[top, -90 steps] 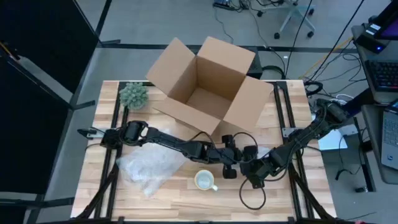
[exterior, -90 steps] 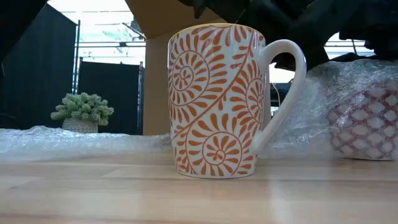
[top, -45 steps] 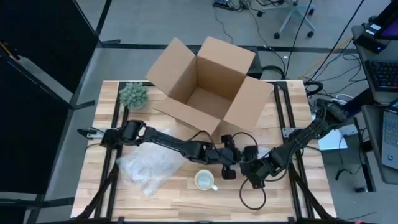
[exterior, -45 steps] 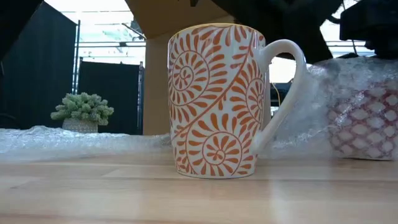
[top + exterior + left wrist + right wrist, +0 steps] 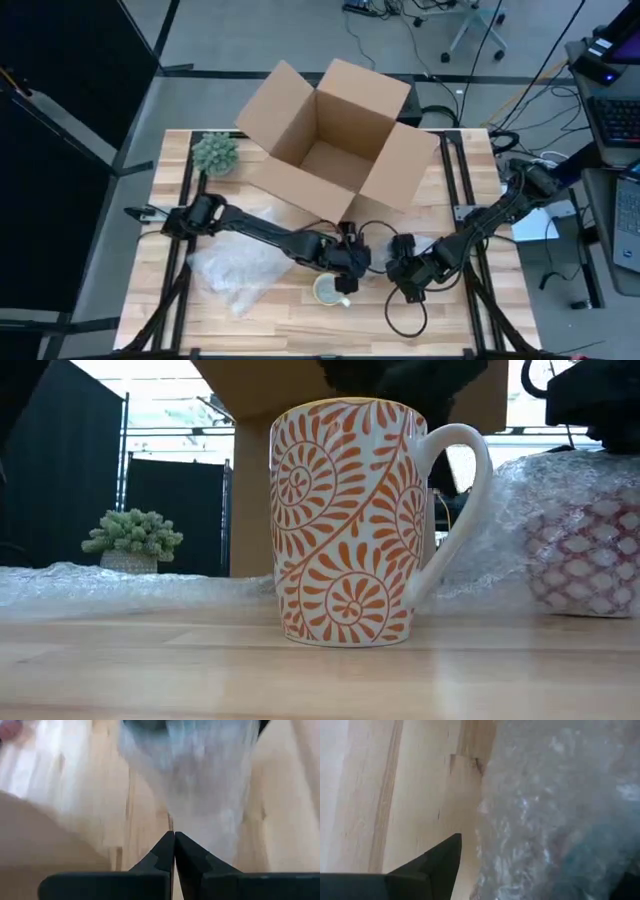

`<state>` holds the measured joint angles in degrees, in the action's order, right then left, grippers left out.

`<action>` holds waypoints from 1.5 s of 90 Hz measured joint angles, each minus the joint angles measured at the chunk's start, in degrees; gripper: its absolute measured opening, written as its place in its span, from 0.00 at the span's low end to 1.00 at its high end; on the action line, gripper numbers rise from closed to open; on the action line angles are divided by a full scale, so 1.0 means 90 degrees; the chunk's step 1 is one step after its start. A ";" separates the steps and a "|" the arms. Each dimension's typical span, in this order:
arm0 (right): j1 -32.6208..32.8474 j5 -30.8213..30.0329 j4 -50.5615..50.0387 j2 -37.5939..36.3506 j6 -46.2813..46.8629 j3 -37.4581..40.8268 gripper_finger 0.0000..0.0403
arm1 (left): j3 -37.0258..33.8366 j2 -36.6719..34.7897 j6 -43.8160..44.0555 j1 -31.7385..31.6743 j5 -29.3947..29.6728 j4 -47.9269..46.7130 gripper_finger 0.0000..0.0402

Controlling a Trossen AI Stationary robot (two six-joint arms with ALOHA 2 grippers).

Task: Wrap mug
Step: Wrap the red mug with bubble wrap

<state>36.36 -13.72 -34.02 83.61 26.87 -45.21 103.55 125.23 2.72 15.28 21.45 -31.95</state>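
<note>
High view: orange-patterned mug [image 5: 329, 290] stands upright on the wooden counter [image 5: 290, 330], near the front edge, unwrapped. Left pincer [image 5: 347, 268] sits just behind the mug; right pincer [image 5: 400, 268] is just beside it to the right, over a second bundle that cannot be made out from here. Loose sheet of bubble wrap [image 5: 238, 272] lies left of the mug, apart from it. Open cardboard box [image 5: 335, 135] fills the back of the counter, small potted plant [image 5: 215, 154] at its left. A black cable [image 5: 405, 318] loops on the counter right of the mug. Low view: mug [image 5: 355, 520] upright, handle pointing to picture right; a patterned mug already in bubble wrap [image 5: 585, 545] stands behind on that side, dark arm parts overhead. Left wrist view: fingers [image 5: 162, 855] pressed together, nothing between them, wrap [image 5: 200, 780] ahead, blurred. Right wrist view: one finger [image 5: 442, 860] shows beside wrap [image 5: 555, 810]; whether this pincer grips the wrap I cannot tell. Judgement: to wrap well, bring the loose sheet to the mug, or the mug onto the sheet, keeping it upright; mind the handle, the cable and the wrapped mug close by.
</note>
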 joint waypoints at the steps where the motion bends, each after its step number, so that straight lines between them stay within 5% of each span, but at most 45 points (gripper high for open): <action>1: 0.0000 0.0000 0.0000 0.0000 0.0000 0.0000 0.56 | 0.0000 0.0004 0.0000 -0.0002 0.0000 0.0007 0.00; 29: 0.0000 0.0005 0.0002 0.0000 -0.0108 0.0000 0.56 | 0.0007 0.0369 -0.0048 -0.0061 -0.0589 0.1190 0.00; 135: -0.0002 -0.0005 0.0048 0.0000 -0.0063 -0.0002 0.56 | 0.0209 0.0376 -0.0573 0.0062 -0.1054 0.2295 0.00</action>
<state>36.34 -13.76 -33.58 83.61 26.30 -45.23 105.43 128.62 -2.43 15.84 11.97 -11.30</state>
